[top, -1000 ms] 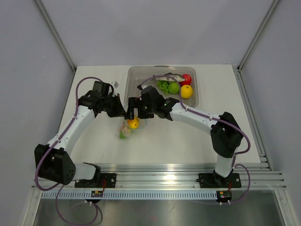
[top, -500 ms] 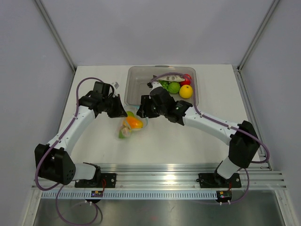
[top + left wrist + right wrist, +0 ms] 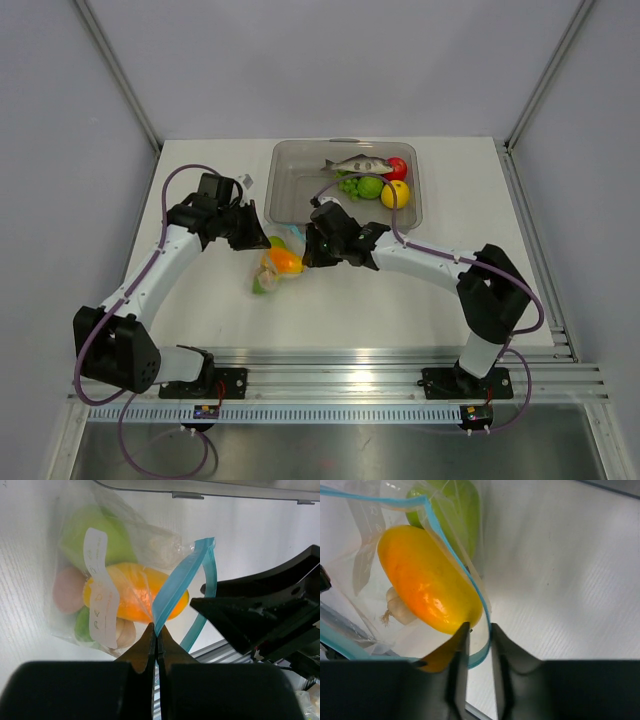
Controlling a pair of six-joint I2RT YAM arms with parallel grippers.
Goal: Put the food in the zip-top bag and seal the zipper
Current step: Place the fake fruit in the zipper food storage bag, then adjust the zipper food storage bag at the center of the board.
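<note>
Bench (image 3: pixel 200 300): the tray (image 3: pixel 290 170) holds food (image 3: pixel 372 185) not yet bagged. The bag (image 3: pixel 275 265) lies just beside the tray, with a mango (image 3: pixel 425 580) and greens inside and its mouth gaping. The zipper (image 3: pixel 172 582) is unsealed. Left tool (image 3: pixel 156 630) is clamped on it. Right tool (image 3: pixel 479 630) sits astride it, jaws apart.

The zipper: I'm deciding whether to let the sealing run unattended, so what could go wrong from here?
1. The mango presses against the zipper just where the right gripper straddles it. Closing may pinch fruit, or the bulge may keep the tracks apart.
2. The left gripper pinches the strip at one spot while the mouth gapes in a loop, so the sides may meet misaligned.
</note>
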